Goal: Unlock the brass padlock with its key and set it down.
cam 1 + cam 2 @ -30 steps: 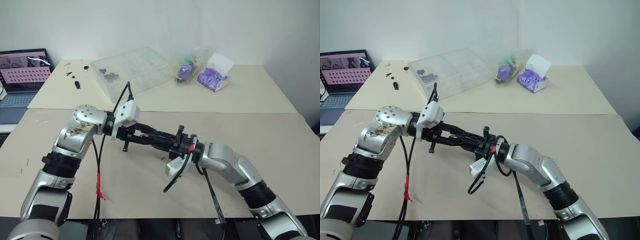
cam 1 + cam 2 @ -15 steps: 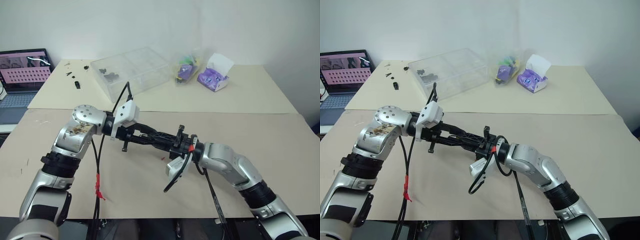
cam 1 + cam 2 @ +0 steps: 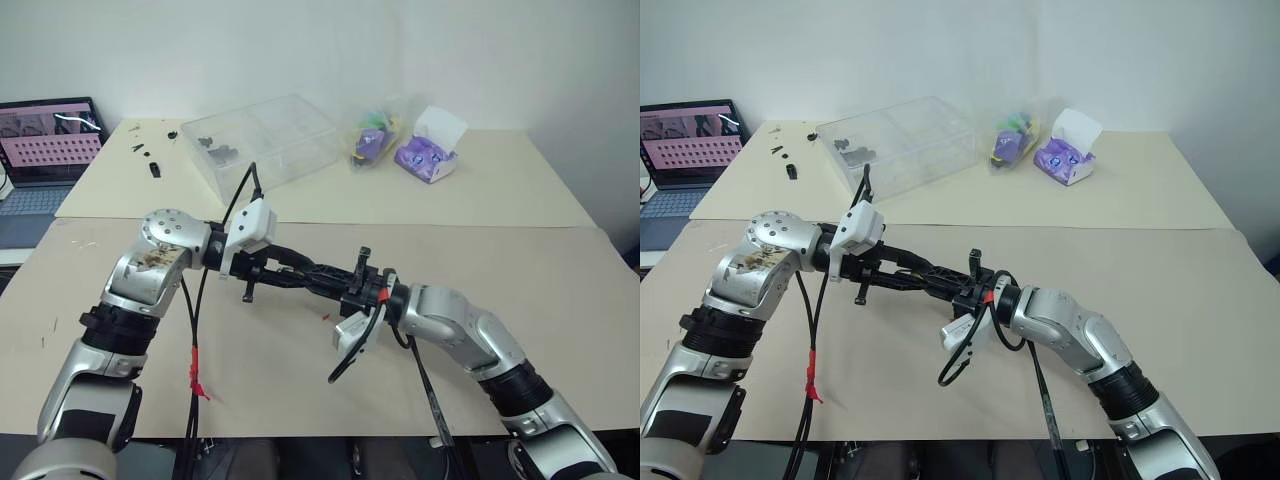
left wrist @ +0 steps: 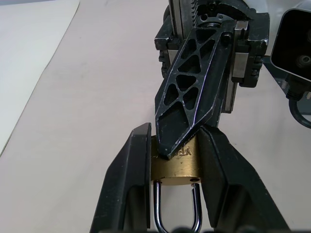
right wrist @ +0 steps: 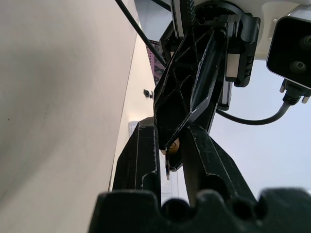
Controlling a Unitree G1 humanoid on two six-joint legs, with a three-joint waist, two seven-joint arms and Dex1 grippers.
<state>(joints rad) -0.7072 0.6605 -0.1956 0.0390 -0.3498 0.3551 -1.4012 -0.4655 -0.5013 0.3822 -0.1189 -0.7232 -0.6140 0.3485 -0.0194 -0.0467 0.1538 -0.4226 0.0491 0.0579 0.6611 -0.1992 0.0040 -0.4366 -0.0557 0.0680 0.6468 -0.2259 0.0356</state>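
Observation:
The brass padlock (image 4: 177, 167) is clamped by its body in my left gripper (image 4: 175, 130), which is shut on it above the middle of the table (image 3: 560, 300). Its silver shackle (image 4: 160, 208) points back toward the wrist. My right gripper (image 5: 170, 128) faces it from the other side, tips against the padlock's far face. Its fingers (image 5: 146, 160) stand a narrow gap apart with the thin silvery key (image 5: 167, 171) between them. In the left eye view the two grippers meet tip to tip, left gripper (image 3: 288, 283) and right gripper (image 3: 328, 276).
At the back stand a clear plastic box (image 3: 265, 138), a bag of colourful items (image 3: 372, 140) and a purple tissue pack (image 3: 428, 150). A laptop (image 3: 45, 140) sits far left, with small black parts (image 3: 150, 160) near it. A red speck (image 3: 325, 317) lies under the grippers.

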